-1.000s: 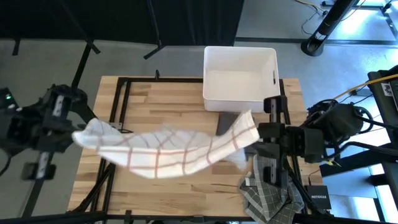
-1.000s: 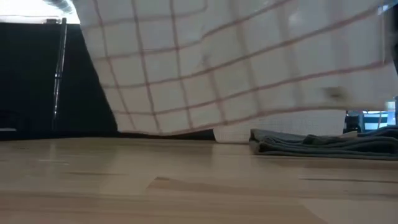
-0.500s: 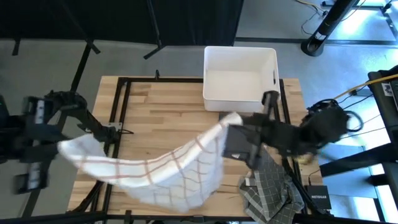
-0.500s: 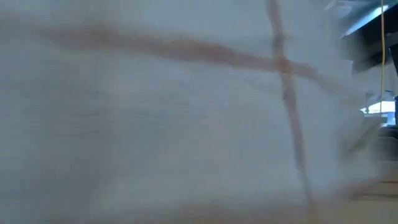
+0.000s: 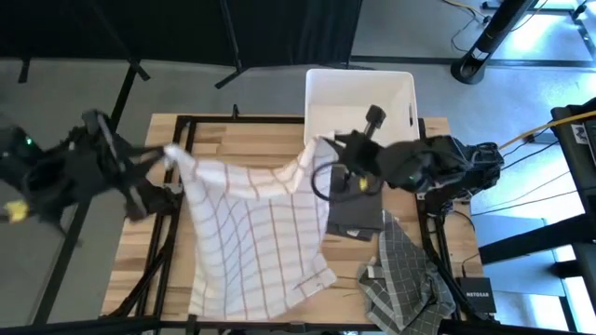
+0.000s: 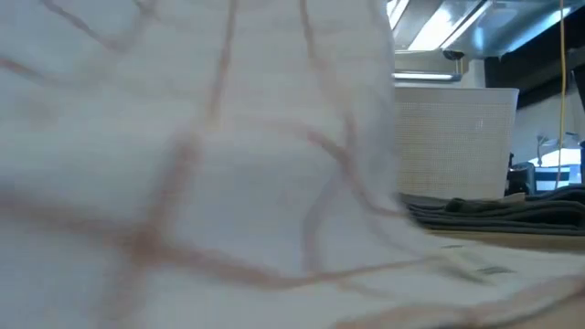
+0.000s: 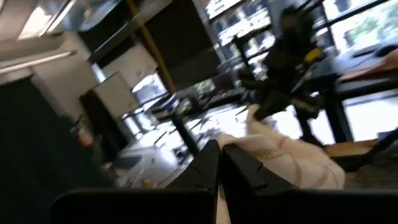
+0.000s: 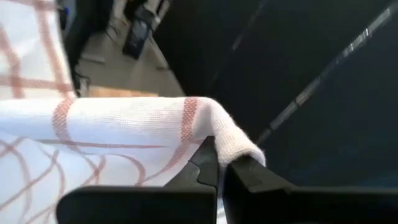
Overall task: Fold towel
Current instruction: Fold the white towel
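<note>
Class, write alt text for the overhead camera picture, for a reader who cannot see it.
Two robot arms hold a white towel with red checks by its two far corners, the left gripper and right gripper apart, so the cloth drapes down across a wooden table. A white bin sits at the far edge, with grey cloths at the right.

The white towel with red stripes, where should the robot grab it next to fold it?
Probably the two free bottom corners. The white cloth towel with red checked lines hangs from the left gripper and right gripper, which pinch its far corners. Its near edge lies flat on the wooden table, so coming from above at the near side looks easiest.
</note>
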Tool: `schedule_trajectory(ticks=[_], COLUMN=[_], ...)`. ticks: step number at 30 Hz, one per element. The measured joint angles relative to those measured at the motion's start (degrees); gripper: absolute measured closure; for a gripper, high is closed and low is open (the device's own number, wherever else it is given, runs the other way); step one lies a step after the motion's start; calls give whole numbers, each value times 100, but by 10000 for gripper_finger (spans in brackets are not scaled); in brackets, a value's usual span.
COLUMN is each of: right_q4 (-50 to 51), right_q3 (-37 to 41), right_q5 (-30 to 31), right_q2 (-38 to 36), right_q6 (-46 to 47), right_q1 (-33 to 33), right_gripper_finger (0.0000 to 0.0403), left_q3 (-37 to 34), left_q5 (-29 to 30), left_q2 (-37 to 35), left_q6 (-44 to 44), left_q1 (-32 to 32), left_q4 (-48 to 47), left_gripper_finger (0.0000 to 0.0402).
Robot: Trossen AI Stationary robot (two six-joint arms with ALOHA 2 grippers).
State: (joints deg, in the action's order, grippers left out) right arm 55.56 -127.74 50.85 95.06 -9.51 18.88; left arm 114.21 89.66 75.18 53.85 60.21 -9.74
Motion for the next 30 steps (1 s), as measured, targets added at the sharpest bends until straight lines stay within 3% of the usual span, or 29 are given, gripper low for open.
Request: schedule_trajectory(ticks=[4,9,13,18,24,30], right_q4=[185,-98,-511,-1268,-1965,-2376], right_q3=[113,816,1491,2377,3328,3939], right_q5=[-172,-301,-495,-754,-1167,-1673], right_q2=[128,175,173,173,173,173], right_q6=[217,217,220,174,178,213], right_q1=[-325,-613,-792,-961,-1043,-1030], right_gripper_finger=[398,398,398,398,398,398], left_q3=[-20,-24,-72,-886,-1894,-2757], left_q5=[39,5,-539,-1272,-1741,-2702], left_q2=[-519,-1035,-1162,-1283,-1305,-1289], left_q6=[-2522,-6151,-8750,-8728,-9968,-11100], left_q1=[-256,-296,-303,-333,-337,-337], left_q4=[-2541,-6009,-8068,-7743,-8031,-8018], left_gripper_finger=[396,396,396,396,396,396])
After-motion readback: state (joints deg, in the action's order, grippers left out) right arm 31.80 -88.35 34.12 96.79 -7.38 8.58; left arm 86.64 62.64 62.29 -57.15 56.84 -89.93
